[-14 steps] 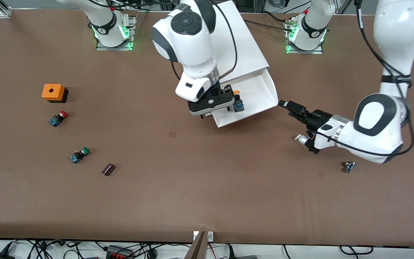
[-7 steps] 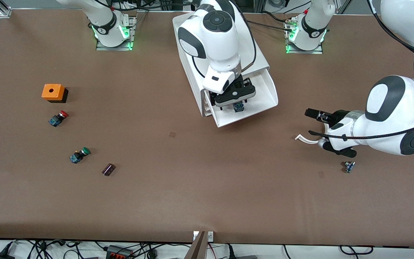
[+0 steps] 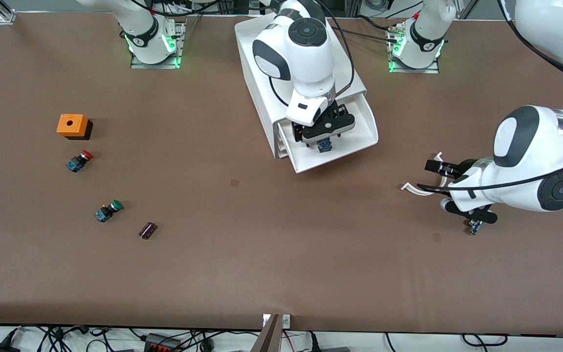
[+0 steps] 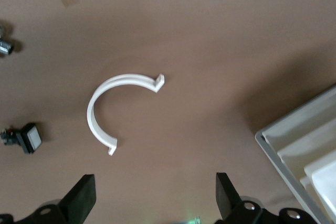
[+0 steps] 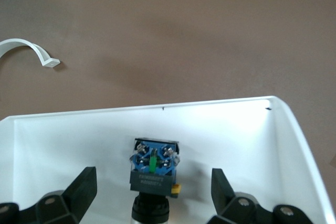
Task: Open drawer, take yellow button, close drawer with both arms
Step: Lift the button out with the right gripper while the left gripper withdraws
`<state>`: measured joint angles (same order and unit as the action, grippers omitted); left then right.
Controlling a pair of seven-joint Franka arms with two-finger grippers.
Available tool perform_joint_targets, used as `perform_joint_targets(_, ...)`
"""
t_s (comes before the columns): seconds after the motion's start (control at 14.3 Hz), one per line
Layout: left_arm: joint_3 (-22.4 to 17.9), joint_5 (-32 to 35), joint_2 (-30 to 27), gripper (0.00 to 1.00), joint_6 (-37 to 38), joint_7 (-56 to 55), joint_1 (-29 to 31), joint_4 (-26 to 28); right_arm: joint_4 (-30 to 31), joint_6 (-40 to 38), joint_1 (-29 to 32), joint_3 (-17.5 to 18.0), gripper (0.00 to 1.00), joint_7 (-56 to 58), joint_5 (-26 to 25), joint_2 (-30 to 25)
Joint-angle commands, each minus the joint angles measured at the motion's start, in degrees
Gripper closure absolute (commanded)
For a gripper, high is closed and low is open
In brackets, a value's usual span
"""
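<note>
The white cabinet (image 3: 262,88) stands at the middle of the table's robot side. Its top drawer (image 3: 359,142) is pulled open toward the front camera. The button (image 3: 324,145) lies in the drawer; its blue-black body (image 5: 154,169) shows and its cap is hidden under the hand. My right gripper (image 3: 325,132) is down in the drawer, open, with a finger on each side of the button (image 5: 153,195) and not touching it. My left gripper (image 3: 450,188) is open and empty (image 4: 153,198), high over the table toward the left arm's end, beside a white curved piece (image 4: 118,111).
The white curved piece (image 3: 416,188) and a small dark part (image 3: 474,226) lie by the left gripper. Toward the right arm's end are an orange box (image 3: 72,125), a red-capped button (image 3: 79,160), a green-capped button (image 3: 108,210) and a small dark block (image 3: 147,230).
My right gripper has moved in over the open drawer and come down round the button. My left gripper has drawn back from the drawer toward its own end of the table.
</note>
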<state>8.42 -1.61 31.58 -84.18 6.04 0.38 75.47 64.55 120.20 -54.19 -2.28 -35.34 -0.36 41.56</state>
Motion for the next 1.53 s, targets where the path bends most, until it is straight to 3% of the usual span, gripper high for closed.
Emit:
perform_joint_targets(0.0,0.2,1.6,1.9,0.0,0.0,-1.2,-0.4,-3.0,-2.1,-0.2,-0.8,-0.5,0.13,-1.2,-0.9,2.0)
perform_joint_targets(0.14,0.2,1.6,1.9,0.0,-2.3,-1.7,-0.3,-3.0,-2.1,-0.1,-0.8,-0.5,0.17,-1.2,-0.8,2.1)
perform_joint_targets(0.28,0.2,1.7,1.7,0.0,-4.9,-5.6,0.0,-2.3,-2.1,0.0,-0.8,-0.5,0.31,-1.0,-0.8,2.2)
perform_joint_targets(0.35,0.2,1.7,1.6,0.0,-4.9,-6.6,0.0,-2.3,-2.1,-0.1,-0.8,-0.5,0.54,-1.2,-0.6,2.1)
perform_joint_targets(0.56,0.2,1.7,1.7,0.0,-5.0,-6.6,-0.1,-2.2,-2.4,-0.1,-0.6,-0.6,0.89,-1.1,-0.5,1.9)
perform_joint_targets(0.77,0.2,1.7,1.6,0.0,-4.9,-6.6,0.0,-1.9,-4.3,-0.6,0.1,-1.0,0.99,-1.0,-0.4,1.7)
perform_joint_targets(0.98,0.3,1.7,1.5,0.0,-4.9,-9.0,-0.1,-1.7,-5.6,-1.3,2.5,-1.0,1.0,-1.0,-0.4,0.2)
perform_joint_targets(1.12,2.4,1.7,1.5,0.0,-6.5,-13.7,-0.3,-1.7,-5.6,-4.6,5.3,-1.5,1.0,-0.9,-0.6,-1.7)
perform_joint_targets(1.33,6.8,1.9,0.9,0.0,-12.7,-26.2,-1.3,2.7,-4.5,-9.8,11.1,-3.4,1.0,0.2,-0.8,-3.6)
perform_joint_targets(1.47,9.0,2.2,-1.2,0.0,-21.4,-27.5,-1.2,9.2,-3.0,-14.4,16.4,-3.2,1.0,5.4,0.0,-4.1)
